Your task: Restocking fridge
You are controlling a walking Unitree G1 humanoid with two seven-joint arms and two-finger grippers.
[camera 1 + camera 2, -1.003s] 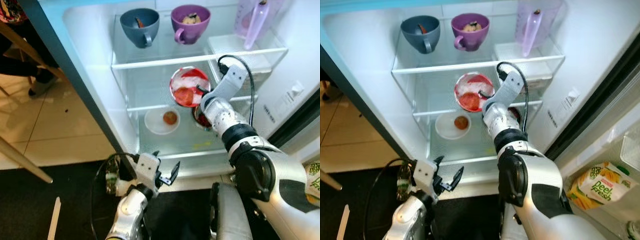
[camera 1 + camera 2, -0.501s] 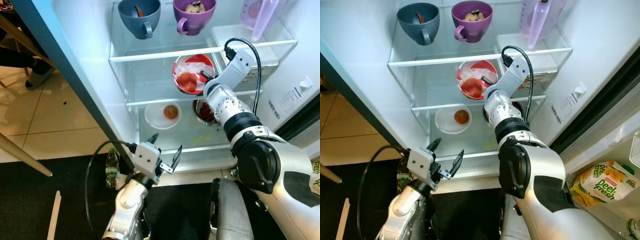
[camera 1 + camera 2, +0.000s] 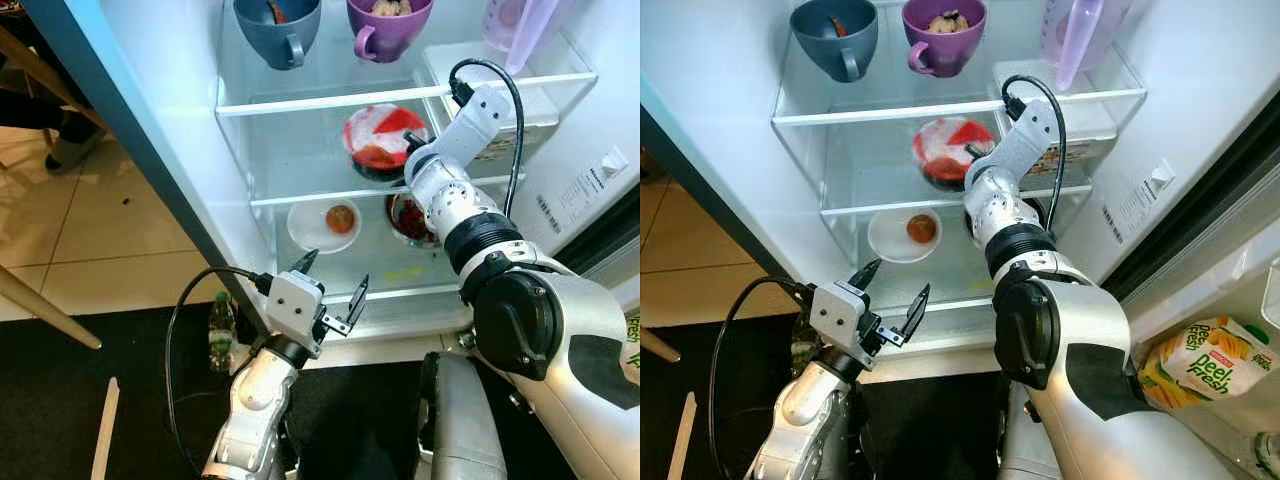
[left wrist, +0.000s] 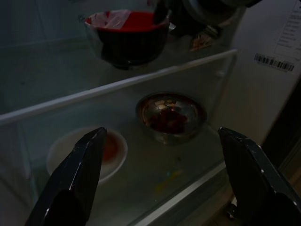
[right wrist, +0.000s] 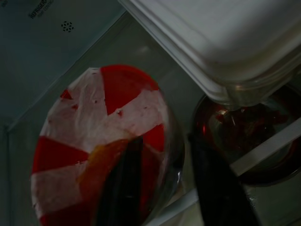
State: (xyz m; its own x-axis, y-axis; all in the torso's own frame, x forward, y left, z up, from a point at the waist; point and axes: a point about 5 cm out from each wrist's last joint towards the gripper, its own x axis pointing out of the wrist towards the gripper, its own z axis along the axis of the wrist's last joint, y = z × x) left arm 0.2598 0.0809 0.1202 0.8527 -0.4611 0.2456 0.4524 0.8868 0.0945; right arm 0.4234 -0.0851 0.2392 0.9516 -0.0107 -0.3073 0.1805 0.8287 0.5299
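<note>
A red-and-white bowl [image 3: 378, 138] with something orange inside sits on the fridge's middle glass shelf [image 3: 300, 195]. My right gripper [image 3: 409, 150] reaches in and is open around the bowl's [image 5: 108, 141] right rim, with one finger [image 5: 123, 183] inside and the other finger [image 5: 214, 183] outside. My left gripper [image 3: 333, 272] hangs open low in front of the bottom shelf, holding nothing. In the left wrist view its fingers [image 4: 75, 179] frame a steel bowl [image 4: 170, 115] of dark red food and a white plate [image 4: 87, 153].
On the bottom shelf lie a white plate with an orange fruit [image 3: 323, 224] and the steel bowl [image 3: 408, 218]. On the top shelf stand a blue mug [image 3: 277, 25], a purple mug [image 3: 387, 20] and a lilac jug [image 3: 522, 25], and on the middle shelf a clear lidded box [image 3: 505, 100]. A bottle [image 3: 219, 330] stands on the floor.
The red bowl has gone from tipped toward me to nearly level on the middle shelf, let go by my right gripper, which is open around its rim. My left gripper has risen a little toward the fridge.
</note>
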